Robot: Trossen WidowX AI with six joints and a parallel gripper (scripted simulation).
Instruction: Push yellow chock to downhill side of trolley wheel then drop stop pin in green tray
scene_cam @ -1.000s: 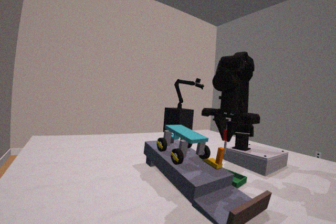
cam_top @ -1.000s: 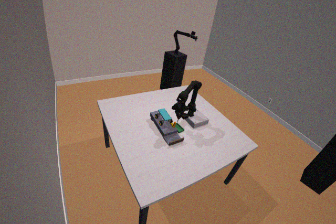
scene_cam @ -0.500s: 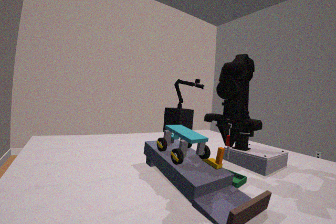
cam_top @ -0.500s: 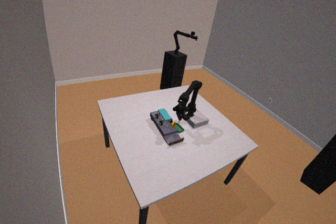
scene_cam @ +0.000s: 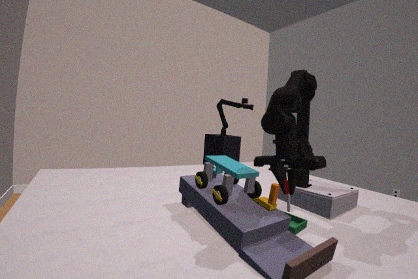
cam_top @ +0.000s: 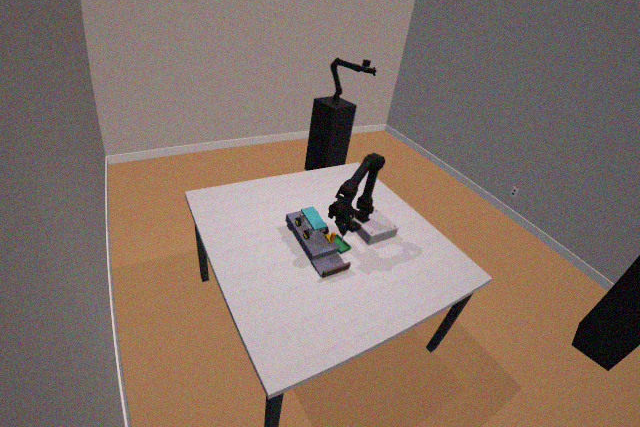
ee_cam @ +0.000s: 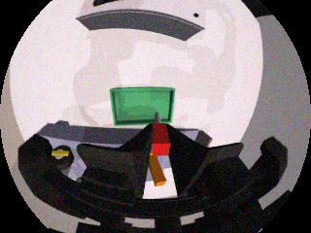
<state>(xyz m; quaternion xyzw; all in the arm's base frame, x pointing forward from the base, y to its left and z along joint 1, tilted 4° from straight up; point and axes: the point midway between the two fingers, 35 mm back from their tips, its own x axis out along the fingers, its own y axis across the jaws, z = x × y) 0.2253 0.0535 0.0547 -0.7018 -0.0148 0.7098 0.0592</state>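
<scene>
The trolley (cam_top: pixel 313 218) (scene_cam: pixel 232 166) with a turquoise top stands on the grey ramp (cam_top: pixel 305 238) (scene_cam: pixel 215 220) (ee_cam: pixel 97 136). The yellow chock (scene_cam: pixel 266 203) lies on the ramp at the downhill side of the trolley's far lower wheel, close against it; its orange handle (scene_cam: pixel 275 193) (ee_cam: pixel 157 174) stands up. Whether they touch is too small to tell. My gripper (scene_cam: pixel 287 189) (ee_cam: pixel 158 126) is shut on the stop pin (scene_cam: pixel 286 186) (ee_cam: pixel 160 142) by its red head. The grey shank hangs down near the green tray (cam_top: pixel 341 243) (scene_cam: pixel 297 225) (ee_cam: pixel 136 103), above its ramp-side edge in the wrist view.
The brown end board (cam_top: pixel 336 268) (scene_cam: pixel 312 259) closes the ramp's lower end. The arm's grey base box (cam_top: pixel 379 230) (scene_cam: pixel 322 203) stands beyond the tray. A second black arm (cam_top: pixel 338 73) (scene_cam: pixel 221 114) stands on a black pedestal behind the table.
</scene>
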